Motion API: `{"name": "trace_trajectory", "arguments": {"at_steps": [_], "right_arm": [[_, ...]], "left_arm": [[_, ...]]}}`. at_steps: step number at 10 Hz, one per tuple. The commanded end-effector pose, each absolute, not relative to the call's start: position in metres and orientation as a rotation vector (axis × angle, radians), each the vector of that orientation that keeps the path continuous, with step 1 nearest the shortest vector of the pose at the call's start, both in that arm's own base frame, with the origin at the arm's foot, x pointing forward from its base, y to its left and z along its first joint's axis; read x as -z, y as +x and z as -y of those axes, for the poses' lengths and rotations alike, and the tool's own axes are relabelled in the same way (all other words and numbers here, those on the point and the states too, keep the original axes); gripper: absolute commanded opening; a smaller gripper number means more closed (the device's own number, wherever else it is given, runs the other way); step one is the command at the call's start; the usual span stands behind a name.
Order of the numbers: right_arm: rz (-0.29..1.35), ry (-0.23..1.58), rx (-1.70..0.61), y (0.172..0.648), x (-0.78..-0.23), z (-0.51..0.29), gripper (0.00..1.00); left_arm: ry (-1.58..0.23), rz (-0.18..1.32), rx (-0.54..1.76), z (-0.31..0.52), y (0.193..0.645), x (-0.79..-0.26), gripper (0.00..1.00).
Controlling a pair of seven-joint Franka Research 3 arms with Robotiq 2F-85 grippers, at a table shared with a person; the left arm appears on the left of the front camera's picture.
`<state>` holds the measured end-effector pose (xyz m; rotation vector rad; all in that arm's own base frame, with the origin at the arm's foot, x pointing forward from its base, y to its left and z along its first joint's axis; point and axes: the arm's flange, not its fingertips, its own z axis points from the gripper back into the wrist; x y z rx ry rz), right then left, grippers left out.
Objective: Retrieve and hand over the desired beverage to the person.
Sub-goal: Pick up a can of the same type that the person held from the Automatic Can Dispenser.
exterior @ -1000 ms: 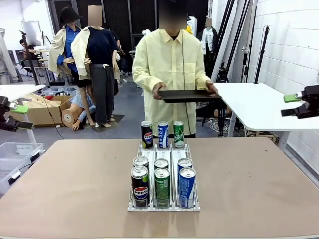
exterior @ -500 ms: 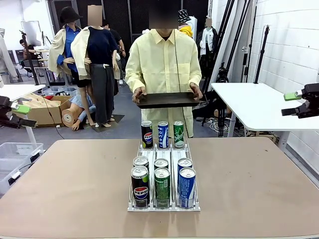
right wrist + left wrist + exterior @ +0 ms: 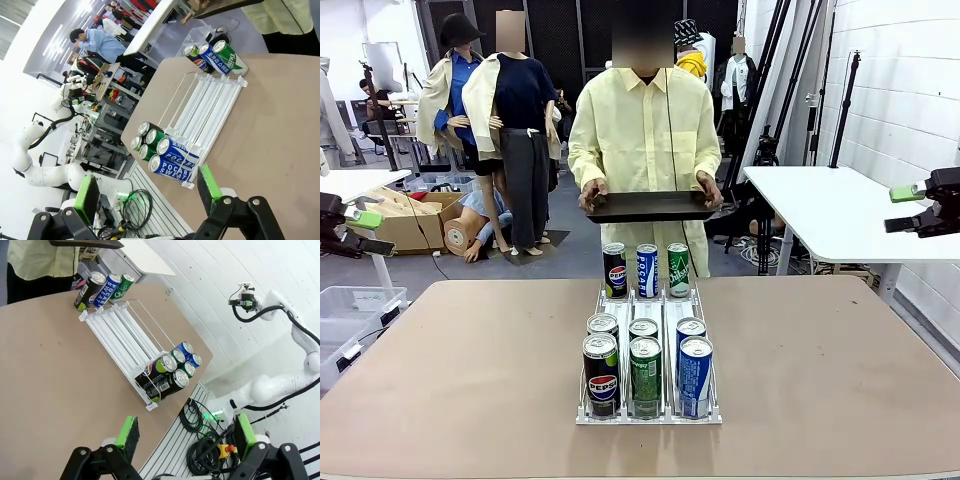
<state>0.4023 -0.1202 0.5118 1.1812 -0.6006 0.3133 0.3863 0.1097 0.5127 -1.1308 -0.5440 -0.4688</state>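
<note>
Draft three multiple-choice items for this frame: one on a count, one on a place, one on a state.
1. How many cans stand in the white rack?
A) six
B) nine
C) twelve

2. Where is the dark tray?
A) lying on the rack
B) held by the person in both hands
C) on the floor

3. How do the left gripper and right gripper stand?
A) both open, holding nothing
B) both shut
C) one shut on a can

Answers:
1 B: three cans at the rack's far end and six at its near end.
2 B: a hand grips each end of the tray, in front of the person's body.
3 A: in each wrist view the green pads stand wide apart with nothing between them.
</note>
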Motion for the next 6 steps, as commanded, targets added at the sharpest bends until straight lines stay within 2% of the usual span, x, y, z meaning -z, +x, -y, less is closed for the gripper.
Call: {"name": "trace_trajectory", "arguments": {"at_steps": [1, 6], "right_arm": [[0.604, 1.181, -0.321, 0.4012, -0.5102, 0.1194, 1.0], [0.604, 1.181, -0.321, 0.4012, -0.5102, 0.1194, 1.0]], "left_arm": [[-1.137, 0.548, 0.473, -0.1111, 0.3836, -0.5133, 1.0], [-1.137, 0.548, 0.473, -0.1111, 0.3836, -0.5133, 1.0]]}}
